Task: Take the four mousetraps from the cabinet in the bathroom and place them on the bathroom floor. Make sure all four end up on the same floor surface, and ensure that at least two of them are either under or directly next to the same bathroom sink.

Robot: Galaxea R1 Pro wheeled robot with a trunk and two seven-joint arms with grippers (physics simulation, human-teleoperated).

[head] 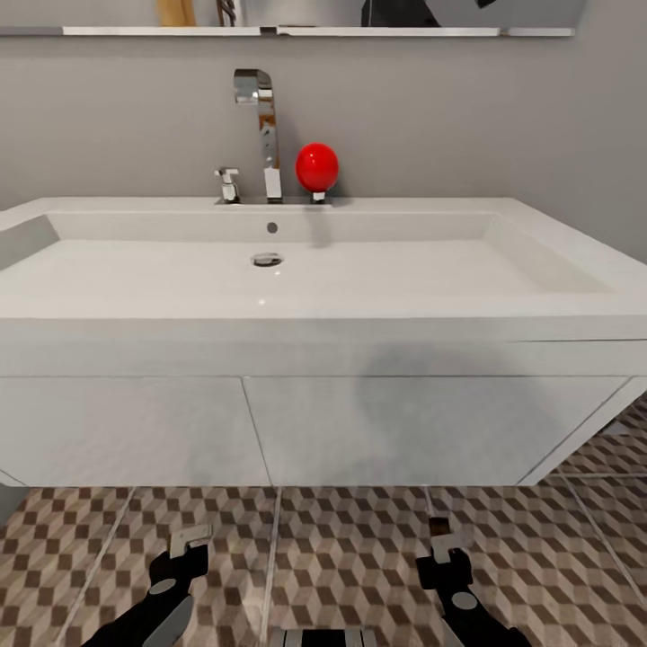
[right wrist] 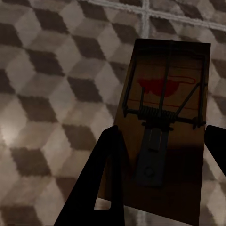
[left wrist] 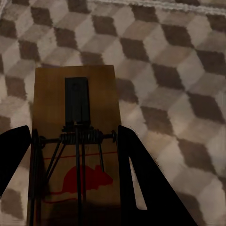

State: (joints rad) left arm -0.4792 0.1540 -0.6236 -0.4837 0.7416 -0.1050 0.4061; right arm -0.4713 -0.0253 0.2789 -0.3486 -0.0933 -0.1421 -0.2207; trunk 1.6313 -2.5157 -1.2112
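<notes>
Nearest, the left gripper (left wrist: 70, 160) clasps a flat brown wooden mousetrap (left wrist: 75, 117) between its black fingers; the right gripper (right wrist: 160, 165) grips a second brown wooden mousetrap (right wrist: 165, 117). Both hang over the cube-patterned tiled bathroom floor (head: 359, 557). Beyond stands the white wall-hung bathroom sink (head: 314, 350), its chrome tap (head: 261, 126) beside a red ball (head: 316, 166).

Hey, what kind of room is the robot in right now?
Most likely a bathroom: a white wall-hung sink with a chrome tap, above a cube-patterned tiled floor.
</notes>
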